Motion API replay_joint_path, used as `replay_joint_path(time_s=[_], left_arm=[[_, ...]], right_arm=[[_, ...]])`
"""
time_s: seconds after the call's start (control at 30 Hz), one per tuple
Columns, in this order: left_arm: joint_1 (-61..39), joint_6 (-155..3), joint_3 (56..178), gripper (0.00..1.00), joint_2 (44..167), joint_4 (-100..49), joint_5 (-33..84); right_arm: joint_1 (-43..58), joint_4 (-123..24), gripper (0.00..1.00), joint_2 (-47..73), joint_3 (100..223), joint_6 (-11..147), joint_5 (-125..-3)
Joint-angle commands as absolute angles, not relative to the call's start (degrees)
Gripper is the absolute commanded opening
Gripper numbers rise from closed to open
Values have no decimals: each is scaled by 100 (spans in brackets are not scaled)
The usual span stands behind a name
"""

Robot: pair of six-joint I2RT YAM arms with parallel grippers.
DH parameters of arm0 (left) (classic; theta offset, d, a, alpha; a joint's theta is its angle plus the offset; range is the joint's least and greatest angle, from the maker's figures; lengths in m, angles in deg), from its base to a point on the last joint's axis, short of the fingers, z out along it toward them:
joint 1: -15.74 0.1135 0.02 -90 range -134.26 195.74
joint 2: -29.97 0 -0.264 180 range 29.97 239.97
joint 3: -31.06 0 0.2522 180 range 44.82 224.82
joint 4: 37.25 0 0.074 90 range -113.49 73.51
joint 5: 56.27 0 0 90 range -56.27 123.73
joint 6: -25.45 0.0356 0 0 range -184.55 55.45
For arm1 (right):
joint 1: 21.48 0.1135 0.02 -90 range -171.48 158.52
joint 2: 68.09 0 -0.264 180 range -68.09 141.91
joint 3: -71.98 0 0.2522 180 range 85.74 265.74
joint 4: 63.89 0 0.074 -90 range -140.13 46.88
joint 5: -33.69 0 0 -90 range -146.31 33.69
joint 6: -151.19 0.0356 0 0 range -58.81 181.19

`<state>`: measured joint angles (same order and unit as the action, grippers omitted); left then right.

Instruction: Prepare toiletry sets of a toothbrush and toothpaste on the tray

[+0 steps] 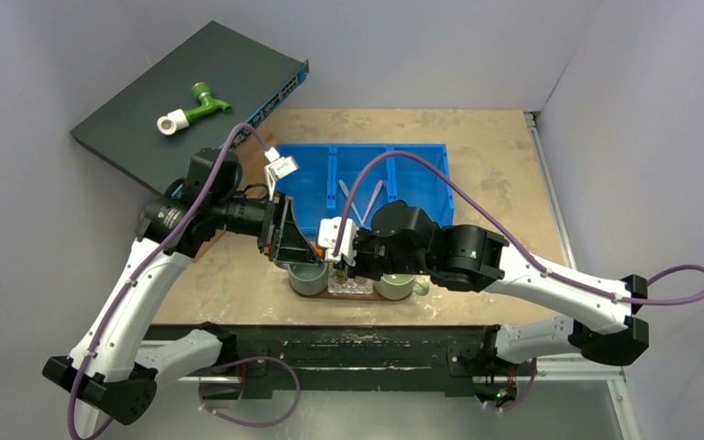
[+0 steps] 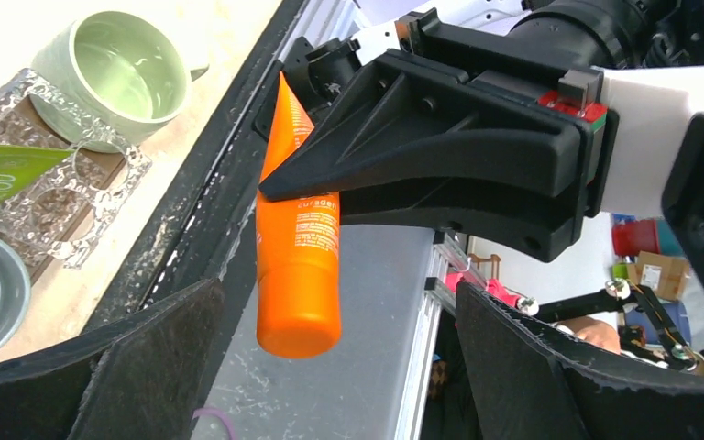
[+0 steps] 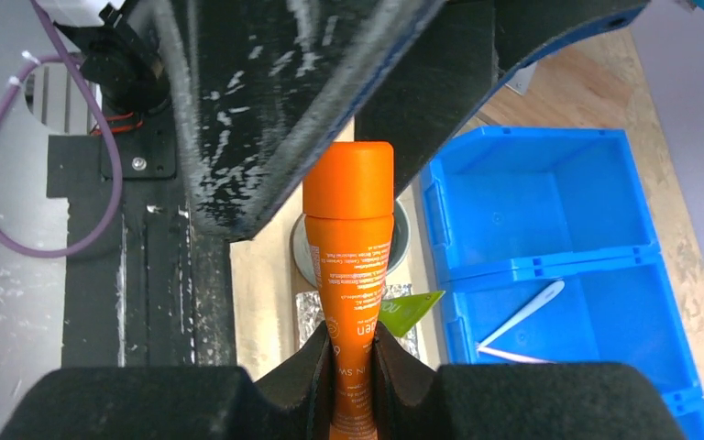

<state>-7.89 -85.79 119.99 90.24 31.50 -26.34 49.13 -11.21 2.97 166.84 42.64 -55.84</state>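
My right gripper (image 3: 353, 367) is shut on the flat tail of the orange tube (image 3: 348, 247), which it holds in the air. The tube's cap end (image 2: 298, 330) points into the gap between the wide-open fingers of my left gripper (image 2: 339, 367), without touching them. Both grippers meet over the tray (image 1: 359, 296) near the table's front edge. A lime-green tube (image 2: 0, 170) stands in a clear glass holder (image 2: 73, 197) on the tray. A pale toothbrush (image 3: 522, 312) and a pink toothbrush (image 3: 513, 353) lie in the blue bin (image 3: 532, 202).
A grey mug (image 1: 307, 275) and a pale green mug (image 1: 394, 286) stand on the tray on either side of the glass holder. The blue three-compartment bin (image 1: 367, 179) sits just behind them. A dark network switch (image 1: 192, 101) carrying a green-and-white pipe fitting (image 1: 192, 108) leans at the back left.
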Motion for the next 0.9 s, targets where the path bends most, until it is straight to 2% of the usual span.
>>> replay_joint_path(time_s=[0.0,0.67,0.77,0.87], left_arm=[[-788,-8485,11864,95,9013,3123,-2981],[-1121,-8147,11564,70,9097,3522,-2689],[-1169,-8126,11536,64,9114,3523,-2709],[-1203,-8107,11522,53,9106,3531,-2706]], right_arm=[[5084,-1149,20,281,17067,3724,-5218],[5712,-613,21,816,17679,3242,-4446],[5757,-567,21,882,17711,3260,-4406],[5787,-531,22,943,17736,3257,-4351]])
